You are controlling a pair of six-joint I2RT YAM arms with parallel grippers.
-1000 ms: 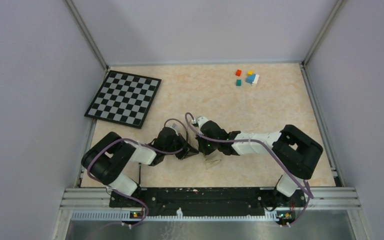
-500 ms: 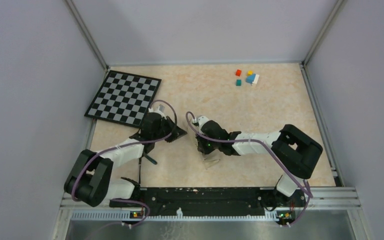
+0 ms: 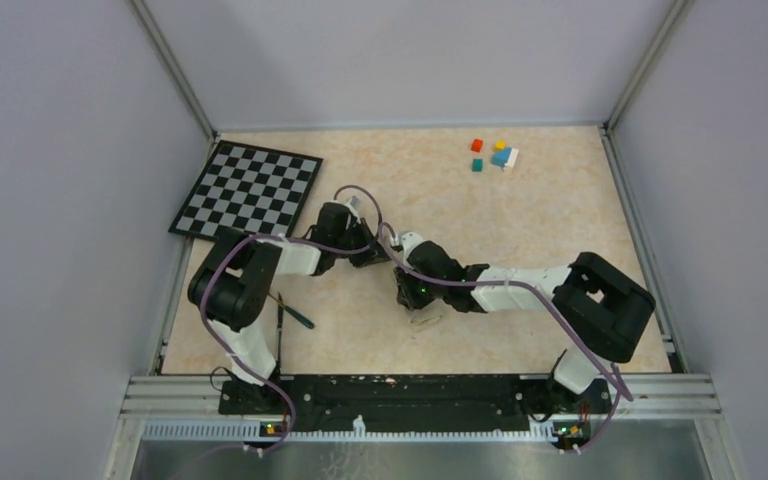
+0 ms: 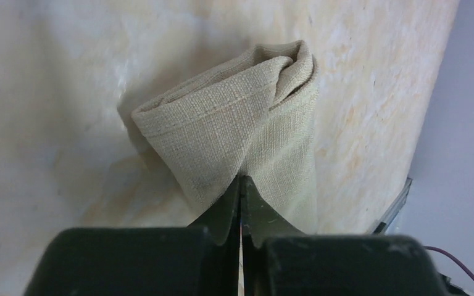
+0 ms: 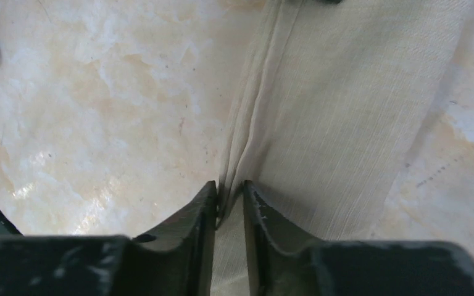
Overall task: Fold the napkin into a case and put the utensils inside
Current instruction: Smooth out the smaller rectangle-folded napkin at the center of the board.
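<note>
left gripper [image 4: 241,185]: pinching napkin [image 4: 234,117] fold
right gripper [image 5: 229,191]: opening around napkin edge
utensils [image 3: 291,315]: lying apart, near-left of both grippers

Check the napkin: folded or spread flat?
Folded. The napkin is doubled over in layers in the shut left pincer; the right pincer opens around its layered edge.

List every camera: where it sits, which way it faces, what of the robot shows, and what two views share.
Top external: above and behind the bases, facing down at the table; left arm and right arm show.
Left wrist: on the left arm, facing along the left claw, shut on the napkin.
Right wrist: on the right arm, facing down past the right claw, opening around a napkin fold.
Shared: both wrist views show the napkin.
</note>
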